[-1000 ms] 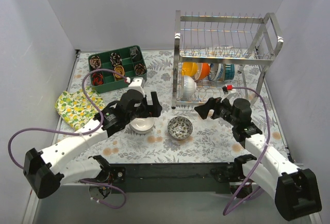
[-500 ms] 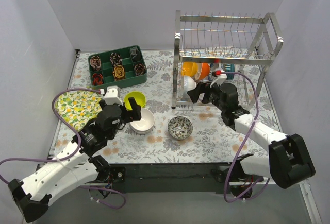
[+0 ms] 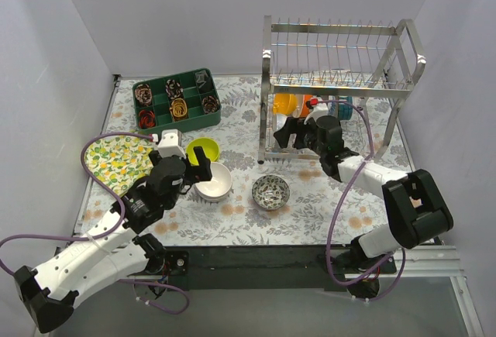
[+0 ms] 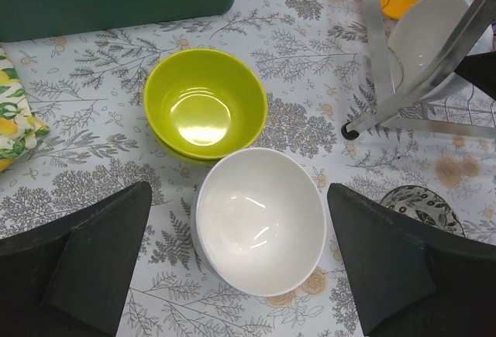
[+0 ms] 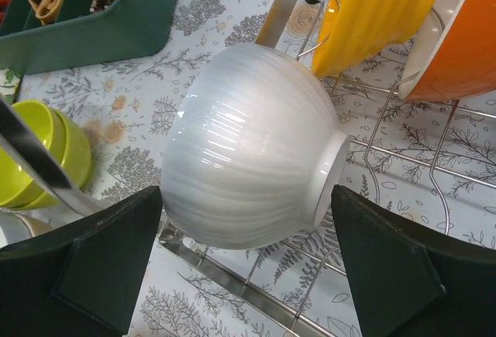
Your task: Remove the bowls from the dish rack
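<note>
The chrome dish rack (image 3: 341,81) stands at the back right. Its lower tier holds a white ribbed bowl (image 5: 248,159) on its side, a yellow bowl (image 5: 380,12) and an orange bowl (image 5: 457,50). My right gripper (image 5: 248,267) is open, one finger on each side of the white ribbed bowl, at the rack's left end (image 3: 285,135). On the table sit a white bowl (image 4: 260,219), two stacked lime-green bowls (image 4: 204,104) and a dark patterned bowl (image 3: 270,190). My left gripper (image 4: 244,271) hangs open just above the white table bowl, holding nothing.
A dark green compartment tray (image 3: 177,102) with small round items sits at the back left. A lemon-print cloth (image 3: 116,159) lies near the left wall. The rack's leg (image 4: 372,50) stands right of the lime-green bowls. The rack's upper tier carries no dishes.
My right gripper has reached up and left into the rack's lower tier, around the white ribbed bowl. My left arm has shifted left over the white table bowl, uncovering the lime-green bowls.
</note>
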### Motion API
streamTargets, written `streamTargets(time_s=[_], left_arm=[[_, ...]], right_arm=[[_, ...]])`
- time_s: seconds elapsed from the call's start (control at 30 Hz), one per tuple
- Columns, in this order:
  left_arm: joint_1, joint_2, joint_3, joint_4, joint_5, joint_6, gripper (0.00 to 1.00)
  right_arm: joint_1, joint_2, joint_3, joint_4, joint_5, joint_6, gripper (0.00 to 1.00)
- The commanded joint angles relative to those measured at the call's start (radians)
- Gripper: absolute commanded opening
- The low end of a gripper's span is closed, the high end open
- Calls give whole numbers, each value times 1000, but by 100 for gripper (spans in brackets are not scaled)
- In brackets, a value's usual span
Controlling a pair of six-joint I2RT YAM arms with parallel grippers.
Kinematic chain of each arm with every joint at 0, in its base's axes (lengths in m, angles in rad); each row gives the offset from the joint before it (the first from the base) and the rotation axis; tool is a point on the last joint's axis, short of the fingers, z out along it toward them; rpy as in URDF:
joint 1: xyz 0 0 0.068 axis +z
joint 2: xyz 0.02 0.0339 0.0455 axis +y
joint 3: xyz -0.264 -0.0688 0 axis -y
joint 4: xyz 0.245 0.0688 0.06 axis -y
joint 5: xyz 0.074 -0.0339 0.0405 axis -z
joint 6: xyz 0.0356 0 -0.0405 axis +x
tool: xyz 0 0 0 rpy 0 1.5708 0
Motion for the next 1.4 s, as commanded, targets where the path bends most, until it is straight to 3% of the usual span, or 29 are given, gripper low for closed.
streamTargets(time_s=[0.0, 0.17, 0.3, 0.53, 0.63, 0.9, 1.37], left_arm=[[11, -14, -2, -8, -9, 11, 98], [22, -15, -2, -3, 5, 12, 98], [31, -14, -3, -2, 19, 14, 98], [44, -12, -5, 4, 34, 14, 98], [45, -9, -3, 6, 39, 17, 98], [51, -9, -5, 7, 46, 15, 98], [56, -6, -17, 36, 126, 24, 98]], right_arm=[[13, 37, 57, 53, 31, -16, 99], [22, 69, 69, 53, 17, -20, 95], [41, 57, 68, 53, 36, -35, 82], [79, 1, 63, 52, 103, -86, 33], [104, -18, 63, 41, 157, -124, 24], [139, -91, 31, 29, 323, -170, 23], [139, -380, -136, 27, 315, -85, 22]])
